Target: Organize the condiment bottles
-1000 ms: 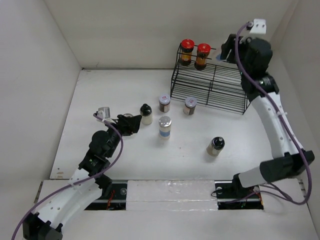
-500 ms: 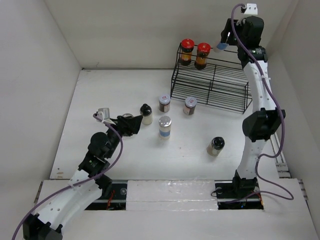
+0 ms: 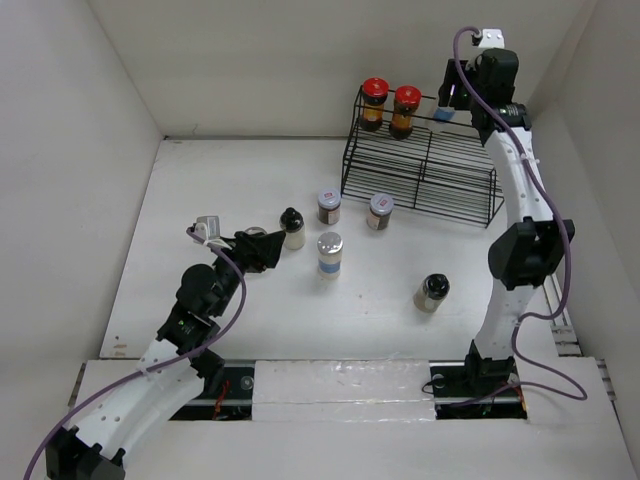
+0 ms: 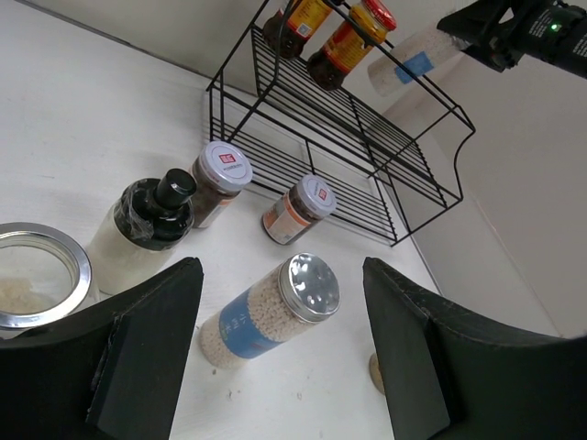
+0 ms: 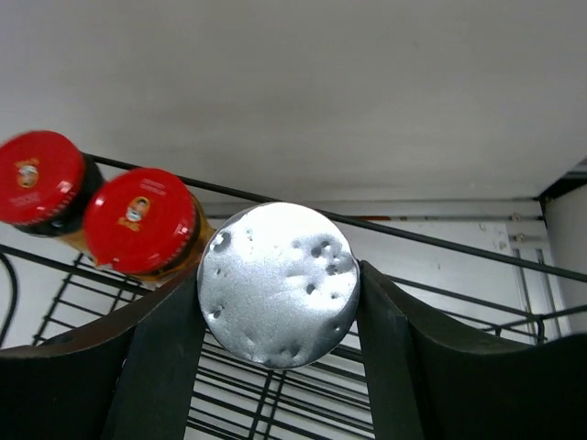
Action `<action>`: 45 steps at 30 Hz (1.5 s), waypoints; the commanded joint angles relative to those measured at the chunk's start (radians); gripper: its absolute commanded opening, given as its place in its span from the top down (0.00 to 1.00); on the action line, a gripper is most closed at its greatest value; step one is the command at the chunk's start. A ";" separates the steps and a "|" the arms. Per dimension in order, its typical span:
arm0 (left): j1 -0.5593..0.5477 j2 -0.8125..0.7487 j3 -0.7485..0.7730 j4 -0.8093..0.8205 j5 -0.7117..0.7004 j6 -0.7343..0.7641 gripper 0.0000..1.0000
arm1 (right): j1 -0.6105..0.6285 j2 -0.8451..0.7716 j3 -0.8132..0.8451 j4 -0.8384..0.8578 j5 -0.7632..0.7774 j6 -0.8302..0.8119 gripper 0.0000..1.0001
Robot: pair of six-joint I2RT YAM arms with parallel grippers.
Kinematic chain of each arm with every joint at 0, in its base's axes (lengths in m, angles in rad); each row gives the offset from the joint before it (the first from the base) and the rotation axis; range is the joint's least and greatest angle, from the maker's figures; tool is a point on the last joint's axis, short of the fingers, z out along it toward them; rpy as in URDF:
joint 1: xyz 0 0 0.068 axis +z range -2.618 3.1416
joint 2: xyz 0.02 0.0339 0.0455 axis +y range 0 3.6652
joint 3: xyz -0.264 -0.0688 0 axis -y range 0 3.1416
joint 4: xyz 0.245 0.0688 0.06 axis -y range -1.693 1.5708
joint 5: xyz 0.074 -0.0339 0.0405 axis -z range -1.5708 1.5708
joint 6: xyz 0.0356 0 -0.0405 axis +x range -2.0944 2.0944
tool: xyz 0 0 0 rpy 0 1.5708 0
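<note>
The condiment bottles stand in three places. One silver-lidded jar with a blue label is in the air, tilted, above the top tier of the black wire rack. It is just beside a red-capped bottle. The right gripper pinches this jar, and in the wrist view its dark fingers press on both sides of the silver lid. A second red-capped bottle stands next to the first one, and both are upright at the far left corner of the top tier.

The others are on the white table. Two dark spice jars with white lids, one to the left of the other, stand near the front of the rack. A cream black-capped bottle and a second silver-lidded jar are nearer to the arms. Another cream black-capped bottle stands alone, well apart on the right.

The left gripper is high over the table – its jaws are spread wide and hold nothing. A clear jar with a metal rim and pale grains inside is just beside its left finger – outside the jaws.
</note>
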 commanded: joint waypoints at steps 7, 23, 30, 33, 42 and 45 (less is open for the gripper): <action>-0.004 -0.014 0.005 0.041 -0.001 0.010 0.33 | 0.027 0.059 0.099 -0.013 0.018 -0.021 0.55; -0.004 -0.023 -0.008 0.049 0.009 0.010 0.33 | 0.060 -0.071 0.083 0.021 0.040 0.040 0.05; -0.004 -0.004 -0.009 0.049 0.009 0.010 0.33 | 0.265 -0.537 -0.586 0.359 0.031 0.051 0.84; -0.004 -0.004 0.005 0.058 0.009 0.020 0.40 | 0.456 -0.685 -0.913 0.482 0.046 0.051 0.95; -0.004 -0.006 0.006 0.041 0.016 0.029 0.52 | 0.875 -0.754 -1.200 0.428 0.200 0.066 0.00; -0.004 -0.026 0.017 0.027 0.005 0.029 0.39 | 0.875 -0.714 -1.222 0.428 0.221 0.077 0.00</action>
